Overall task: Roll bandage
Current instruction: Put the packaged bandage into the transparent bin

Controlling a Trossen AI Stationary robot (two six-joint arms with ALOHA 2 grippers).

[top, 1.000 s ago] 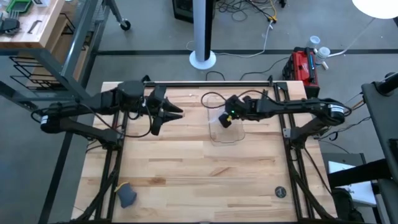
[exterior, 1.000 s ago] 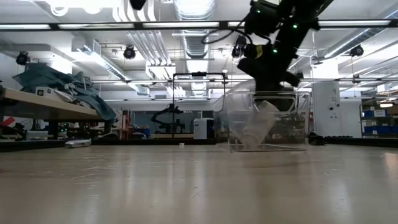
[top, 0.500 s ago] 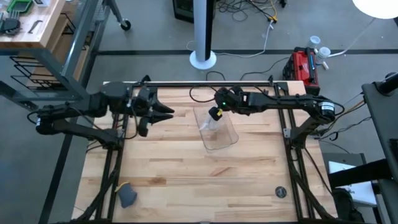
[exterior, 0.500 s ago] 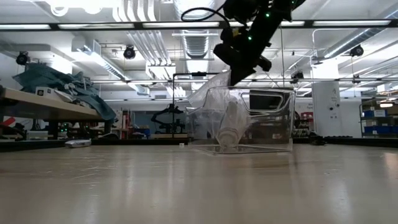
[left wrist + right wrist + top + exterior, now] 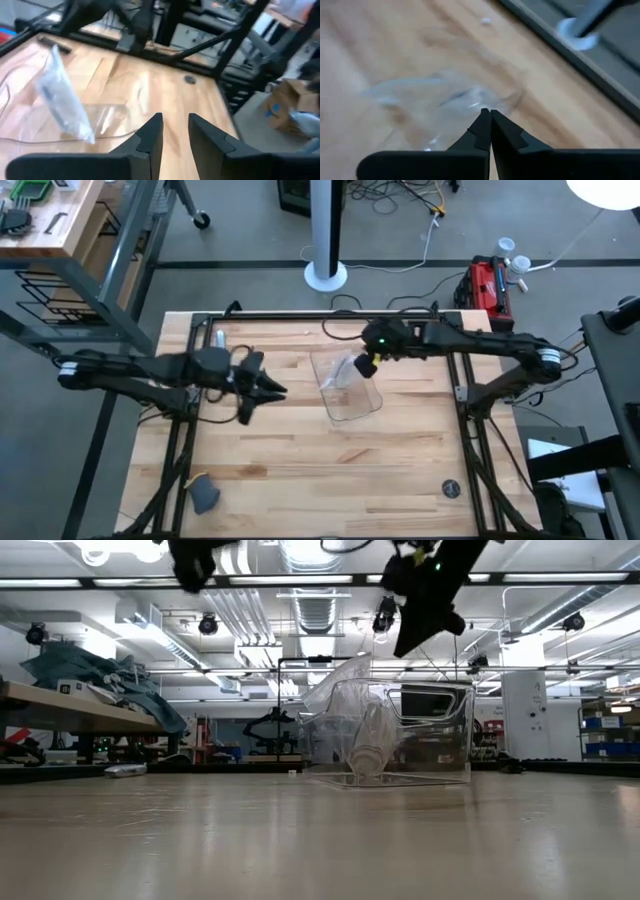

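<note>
The bandage is lying inside the clear tray on the table, below the right gripper, whose fingers are pressed together holding nothing. The left gripper is hovering beside the tray, slightly parted.

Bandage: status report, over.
Left hand open, off the tray. Right hand shut, empty, above the tray. Bandage inside the tray, in its wrapper.
</note>
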